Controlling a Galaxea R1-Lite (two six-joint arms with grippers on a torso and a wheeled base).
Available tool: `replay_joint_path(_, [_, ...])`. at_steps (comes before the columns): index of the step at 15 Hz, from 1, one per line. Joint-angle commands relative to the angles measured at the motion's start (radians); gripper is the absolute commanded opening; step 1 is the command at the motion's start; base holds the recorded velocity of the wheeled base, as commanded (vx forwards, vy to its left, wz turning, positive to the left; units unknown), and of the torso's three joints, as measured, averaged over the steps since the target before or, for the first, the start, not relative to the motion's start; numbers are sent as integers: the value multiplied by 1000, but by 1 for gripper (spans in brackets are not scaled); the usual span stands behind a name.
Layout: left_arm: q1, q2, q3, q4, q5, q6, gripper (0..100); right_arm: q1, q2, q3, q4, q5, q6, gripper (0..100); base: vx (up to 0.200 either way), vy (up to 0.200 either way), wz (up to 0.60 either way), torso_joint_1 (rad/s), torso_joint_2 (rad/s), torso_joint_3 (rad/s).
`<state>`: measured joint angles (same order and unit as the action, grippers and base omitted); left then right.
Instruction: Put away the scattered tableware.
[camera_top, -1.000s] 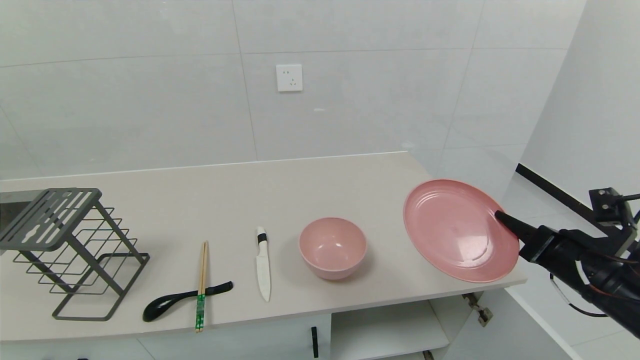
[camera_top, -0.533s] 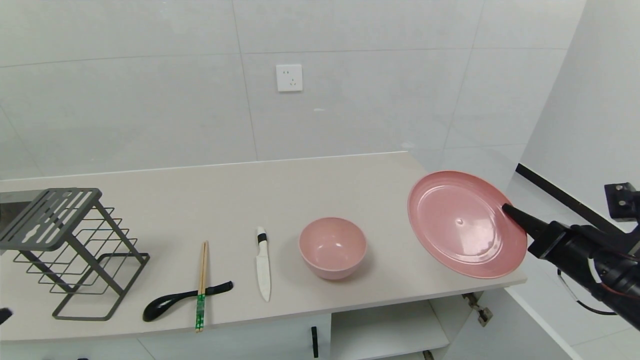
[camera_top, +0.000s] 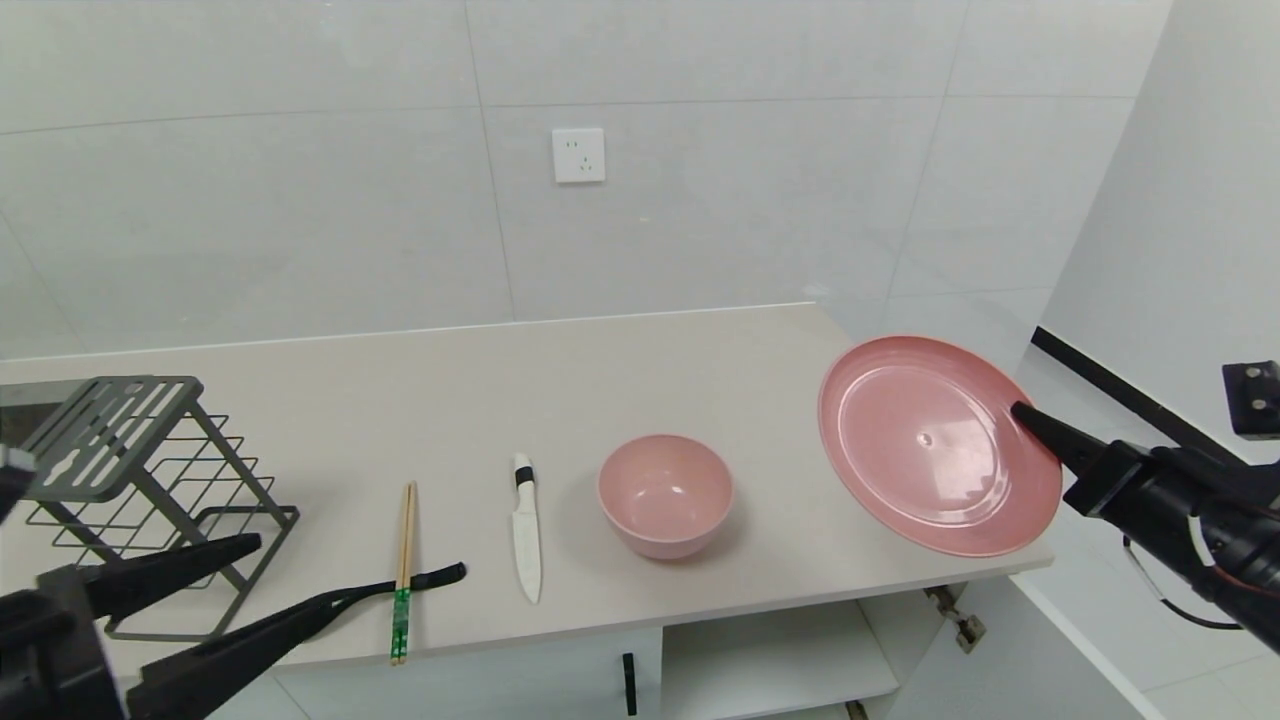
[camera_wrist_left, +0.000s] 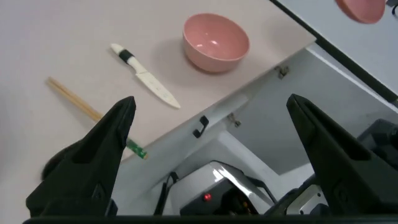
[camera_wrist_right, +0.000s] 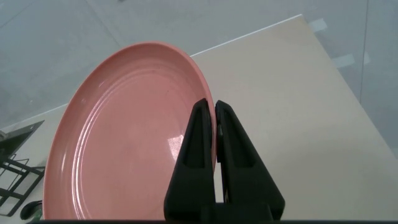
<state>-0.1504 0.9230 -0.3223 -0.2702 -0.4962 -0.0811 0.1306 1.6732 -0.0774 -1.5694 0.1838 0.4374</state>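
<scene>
Plate shift: the plate is seen raised and tipped more steeply than a second ago, carried by the right gripper; the left gripper has come into the head view.
Right jaws: pinched narrowly on the plate's rim, one finger on each face, as the right wrist view confirms.
Plate position: tilted, its gripped side up; whether the far edge touches the tabletop cannot be told.
Left jaws: spread wide, nothing held; the spoon and chopsticks lie just ahead of the fingertips, the rack just beside them.
Between the grippers: the knife and bowl, both well apart from either.
Step in hand: judged to be the holding of the plate still while the open left gripper moves in toward the bowl.
Next move: a grip on the bowl by the left gripper is called for, with the plate still held in the right.
Count: one plate, one bowl, one knife, one spoon, one pair of chopsticks, one rack.
</scene>
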Motion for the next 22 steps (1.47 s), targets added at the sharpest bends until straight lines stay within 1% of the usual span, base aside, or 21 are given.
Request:
replay_joint_path(1, [-69,286,-1,-132,8,-8,100,0,0,2,-1,0,0,0,0,0,0,0,0,0])
replay_joint_path(2, [-70,321,-6,-156,27,-9,100,1,0,4,-1,0,0,0,0,0,0,0,0,0])
replay_joint_path(3, [-98,369,-14,-153,45,-9,100,1,0,4,-1,0,-2,0,0,0,0,0,0,0])
replay_joint_path(4, [-150,433,-18,-161,50,-17,100,1,0,4,-1,0,-3,0,0,0,0,0,0,0])
replay_joint_path(5, [-186,497,-26,-175,64,-34,100,1,0,4,-1,0,-3,0,0,0,0,0,0,0])
replay_joint_path(6, [-212,531,-35,-182,79,-39,100,1,2,4,-1,0,-5,0,0,0,0,0,0,0])
replay_joint_path(7, [-256,560,-35,-193,88,-55,100,1,7,5,-1,0,-5,0,0,0,0,0,0,0])
replay_joint_path(8, [-273,563,-35,-193,90,-71,100,1,7,5,-1,0,-5,0,0,0,0,0,0,0])
replay_joint_path(9, [-296,580,-55,-198,99,-89,100,1,7,5,-1,0,-5,0,0,0,0,0,0,0])
replay_joint_path(11, [-308,645,-121,-215,131,-97,100,1,7,5,-1,0,-5,0,0,0,0,0,0,0])
replay_joint_path(13, [-360,754,-178,-279,176,-151,100,3,8,5,-1,0,-5,0,0,0,0,0,0,0])
replay_joint_path(14, [-380,790,-193,-308,192,-158,100,3,8,5,-1,0,-5,0,0,0,0,0,0,0])
replay_joint_path(15, [-411,878,-231,-368,232,-160,100,3,8,5,-1,0,-5,0,0,0,0,0,0,0])
replay_joint_path(17, [-423,968,-271,-434,240,-160,100,3,8,7,-1,0,-5,0,0,0,0,0,0,0])
replay_joint_path(19, [-428,1001,-300,-437,242,-163,100,3,10,8,-1,0,-5,0,0,0,0,0,0,0])
replay_joint_path(22, [-409,1016,-330,-437,243,-169,100,7,8,10,-1,0,-5,0,0,0,0,0,0,0])
